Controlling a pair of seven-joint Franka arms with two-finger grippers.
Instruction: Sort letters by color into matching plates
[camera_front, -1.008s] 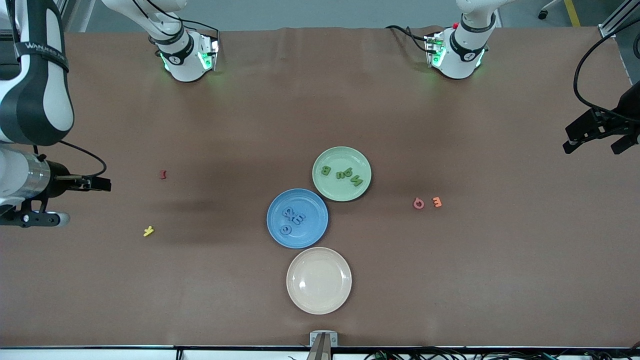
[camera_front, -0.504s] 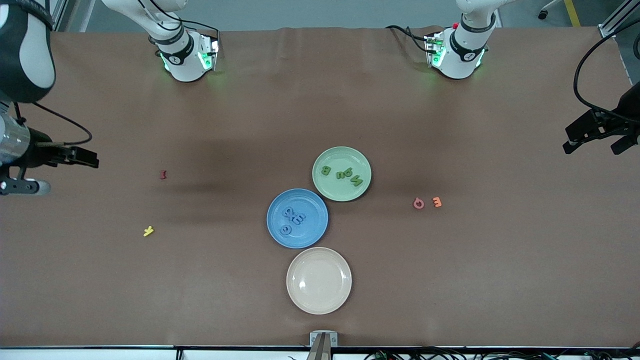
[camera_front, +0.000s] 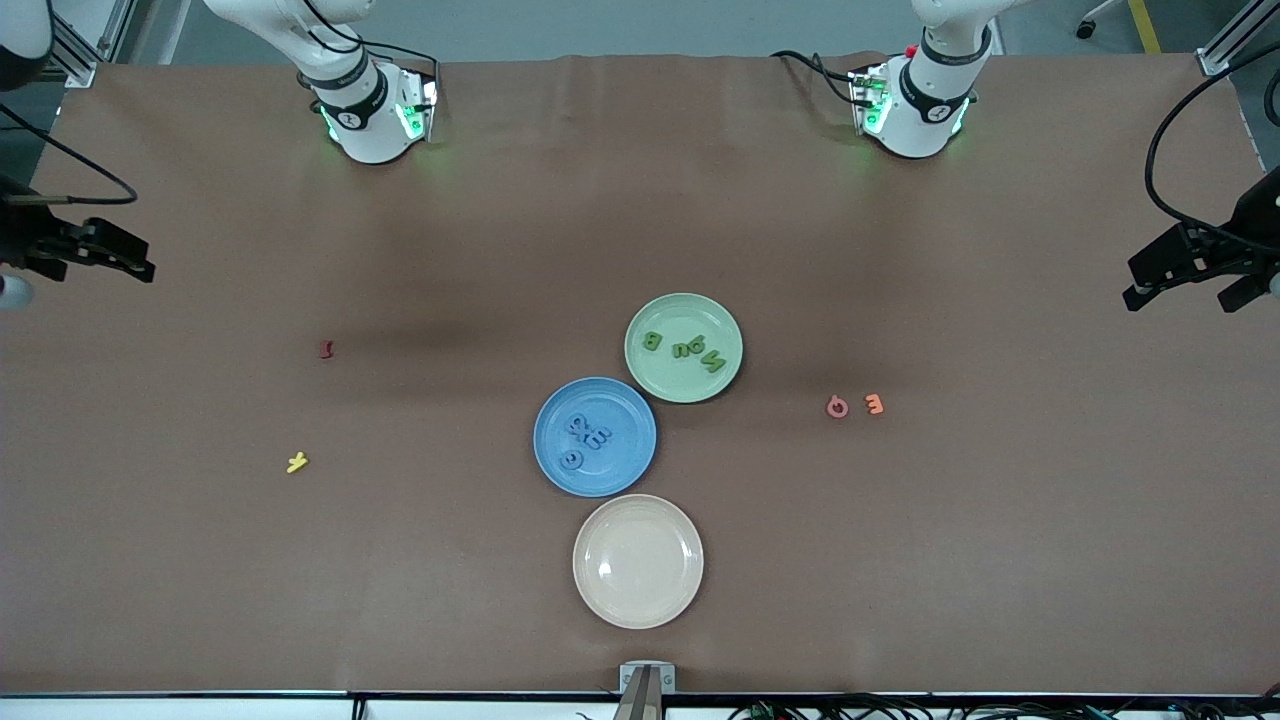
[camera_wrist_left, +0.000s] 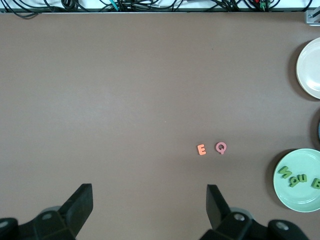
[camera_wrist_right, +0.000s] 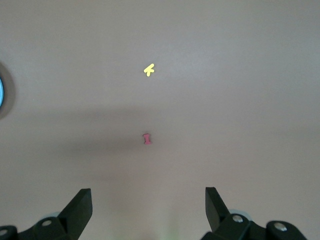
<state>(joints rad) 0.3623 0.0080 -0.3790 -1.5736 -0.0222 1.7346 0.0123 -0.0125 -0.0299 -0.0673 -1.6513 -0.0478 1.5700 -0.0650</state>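
While both sit plated, letters (camera_front: 685, 349) well apart from wide left tool (camera_wrist_left: 149, 206), right tool (camera_wrist_right: 148, 207).

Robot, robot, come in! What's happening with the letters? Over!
Left gripper open, right gripper open, both at table ends. Green foam letters in pale green plate; blue letters in blue plate. Nothing blocking.

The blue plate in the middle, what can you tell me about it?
The blue plate is round, glossy and medium blue, lying flat on the brown table. Blue letters lie clustered inside it; how many is hard to tell. Its rim meets or nearly meets the green plate, which is farther from the front camera, and the cream plate, which is nearer. No end effector is near it.
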